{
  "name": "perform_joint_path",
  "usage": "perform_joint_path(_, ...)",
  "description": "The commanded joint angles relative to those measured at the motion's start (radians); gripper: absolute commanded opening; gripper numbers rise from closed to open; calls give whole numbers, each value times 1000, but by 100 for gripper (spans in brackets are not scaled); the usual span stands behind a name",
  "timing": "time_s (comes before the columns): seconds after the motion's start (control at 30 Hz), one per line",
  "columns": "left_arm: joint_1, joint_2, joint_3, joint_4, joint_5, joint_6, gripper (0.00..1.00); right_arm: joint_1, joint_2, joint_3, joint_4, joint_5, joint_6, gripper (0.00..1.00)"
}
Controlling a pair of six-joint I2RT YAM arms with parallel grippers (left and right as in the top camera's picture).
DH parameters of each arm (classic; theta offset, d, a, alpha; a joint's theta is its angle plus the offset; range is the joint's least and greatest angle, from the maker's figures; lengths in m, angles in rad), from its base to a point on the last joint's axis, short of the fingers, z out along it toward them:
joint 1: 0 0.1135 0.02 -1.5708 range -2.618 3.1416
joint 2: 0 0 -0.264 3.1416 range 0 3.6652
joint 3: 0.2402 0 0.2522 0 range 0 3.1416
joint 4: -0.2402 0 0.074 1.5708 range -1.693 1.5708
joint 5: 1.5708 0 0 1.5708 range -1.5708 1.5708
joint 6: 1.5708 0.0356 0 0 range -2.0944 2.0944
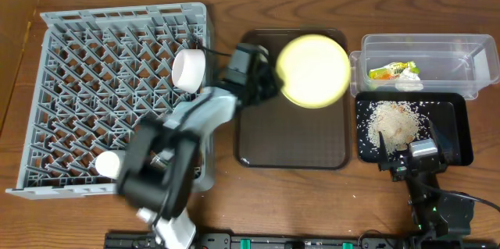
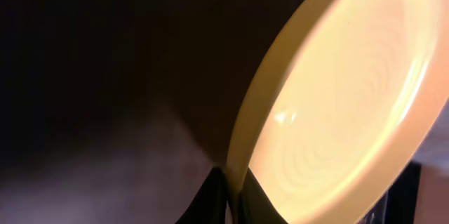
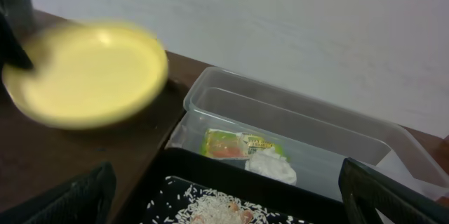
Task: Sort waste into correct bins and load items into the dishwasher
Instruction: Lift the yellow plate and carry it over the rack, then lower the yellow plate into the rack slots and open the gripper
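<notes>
My left gripper (image 1: 268, 78) is shut on the rim of the pale yellow plate (image 1: 315, 70) and holds it tilted above the dark brown serving tray (image 1: 293, 155). The left wrist view shows both fingers (image 2: 231, 194) pinching the plate's edge (image 2: 344, 112). The clear tub (image 1: 469, 50) holds the snack wrapper (image 1: 393, 70) and the crumpled white paper (image 1: 409, 82). The black tray (image 1: 457, 136) holds the rice scraps (image 1: 394, 120). My right gripper (image 1: 405, 138) is open and empty over the black tray's near edge (image 3: 228, 182). The blue bowl and chopsticks are out of view.
The grey dish rack (image 1: 101, 69) fills the left side. One white dish (image 1: 188, 69) lies at its right edge and another (image 1: 107, 163) near its front. My left arm crosses the rack's front right corner. The right wrist view shows the plate (image 3: 84, 73), blurred, and the tub (image 3: 302, 122).
</notes>
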Motion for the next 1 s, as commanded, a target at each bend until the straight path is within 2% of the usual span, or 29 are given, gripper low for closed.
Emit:
perform_joint_path(0.0,80,-227,8,-119,-178,135,8,-8,-4,-1,-4,6,14,99)
perform_joint_path(0.1,144,-358,8,-237,-268,196,8,-8,-4,-1,-4,6,14,99)
perform_joint_path(0.17,209,-460,8,-340,-377,234,7,-8,-4,-1,-4,6,14,99)
perform_joint_path(0.3,318,-580,8,-476,-592,238,8,-8,-4,-1,-4,6,14,99)
perform_joint_path(0.4,410,-631,5,-539,-669,246,8,-8,-4,-1,-4,6,14,99)
perform_joint_path(0.5,507,-652,-18,-544,-671,274,8,-8,-4,-1,-4,6,14,99)
perform_joint_path(0.63,599,-631,-54,-536,-672,372,7,-8,-4,-1,-4,6,14,99)
perform_joint_path(0.8,633,-604,-107,-470,-779,444,8,-8,-4,-1,-4,6,14,99)
perform_joint_path(0.97,634,-600,-113,-393,-782,494,8,-8,-4,-1,-4,6,14,99)
